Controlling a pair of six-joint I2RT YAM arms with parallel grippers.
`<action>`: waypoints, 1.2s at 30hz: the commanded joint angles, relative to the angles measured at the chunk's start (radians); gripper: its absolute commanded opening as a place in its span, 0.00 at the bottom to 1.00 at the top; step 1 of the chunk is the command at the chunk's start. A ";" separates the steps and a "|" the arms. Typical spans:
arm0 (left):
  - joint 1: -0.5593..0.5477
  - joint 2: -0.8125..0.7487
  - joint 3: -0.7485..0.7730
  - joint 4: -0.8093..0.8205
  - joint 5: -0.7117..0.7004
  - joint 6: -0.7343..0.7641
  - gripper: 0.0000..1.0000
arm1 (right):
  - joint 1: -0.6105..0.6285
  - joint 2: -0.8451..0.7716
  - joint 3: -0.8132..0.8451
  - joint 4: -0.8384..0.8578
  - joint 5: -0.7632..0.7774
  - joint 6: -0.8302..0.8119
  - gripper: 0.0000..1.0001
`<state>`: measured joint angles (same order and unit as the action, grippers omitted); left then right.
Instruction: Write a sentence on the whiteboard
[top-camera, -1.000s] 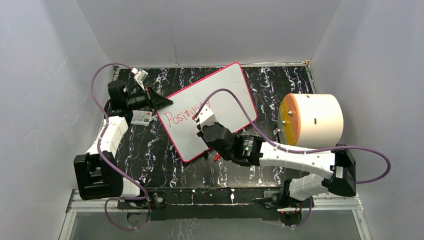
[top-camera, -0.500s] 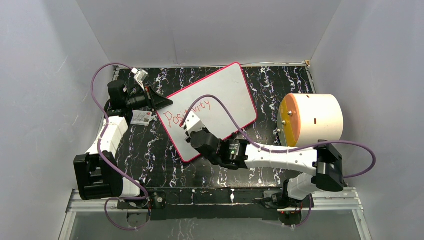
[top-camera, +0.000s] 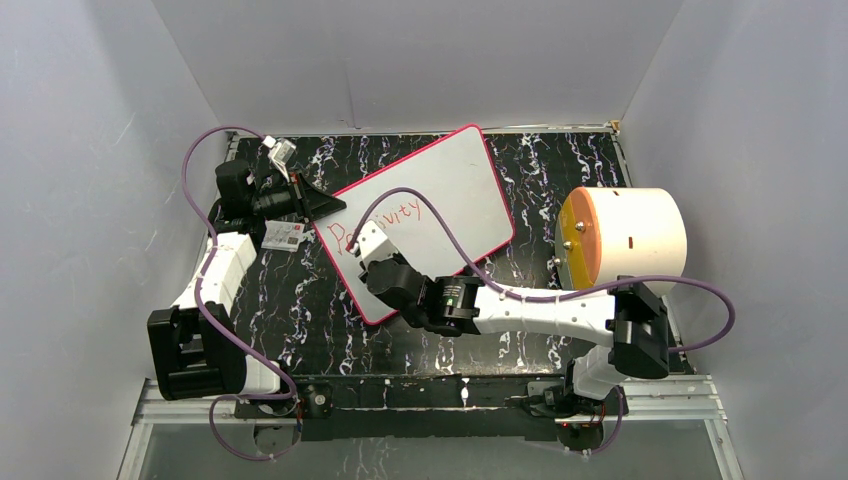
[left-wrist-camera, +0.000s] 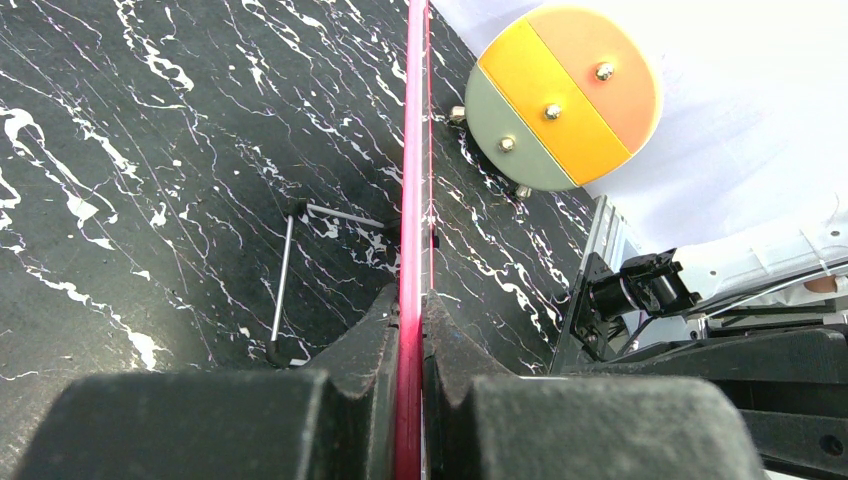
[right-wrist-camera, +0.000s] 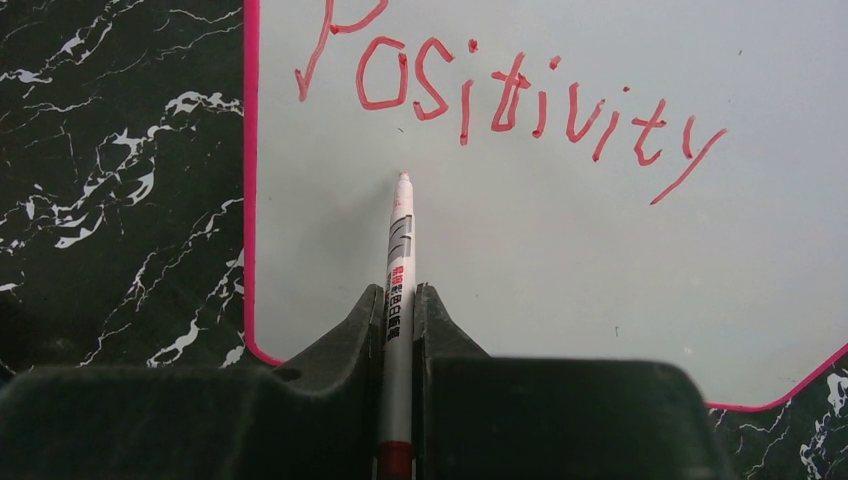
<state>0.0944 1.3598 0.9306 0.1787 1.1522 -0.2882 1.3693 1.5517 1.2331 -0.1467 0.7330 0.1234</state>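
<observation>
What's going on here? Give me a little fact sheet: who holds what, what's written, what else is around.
left gripper: shut on the edge of the whiteboard
right gripper: shut on the marker, tip pointing just under the writing
sentence: only "Positivity" written, in red
also there: white drum with a coloured face; small card

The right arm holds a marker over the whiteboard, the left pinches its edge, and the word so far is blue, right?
Not quite: the word is red, not blue, as the right wrist view shows. The right gripper holds the marker over the whiteboard; the left gripper pinches its edge.
</observation>
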 joint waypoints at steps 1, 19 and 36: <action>-0.003 0.018 -0.015 -0.057 -0.112 0.081 0.00 | 0.004 0.018 0.068 0.053 0.021 -0.010 0.00; -0.004 0.022 -0.013 -0.058 -0.108 0.079 0.00 | 0.003 0.059 0.086 0.022 0.029 0.003 0.00; -0.009 0.024 -0.014 -0.054 -0.103 0.079 0.00 | 0.002 0.095 0.140 -0.135 0.015 0.076 0.00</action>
<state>0.0895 1.3598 0.9306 0.1791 1.1522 -0.2878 1.3705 1.6371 1.3273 -0.2375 0.7376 0.1593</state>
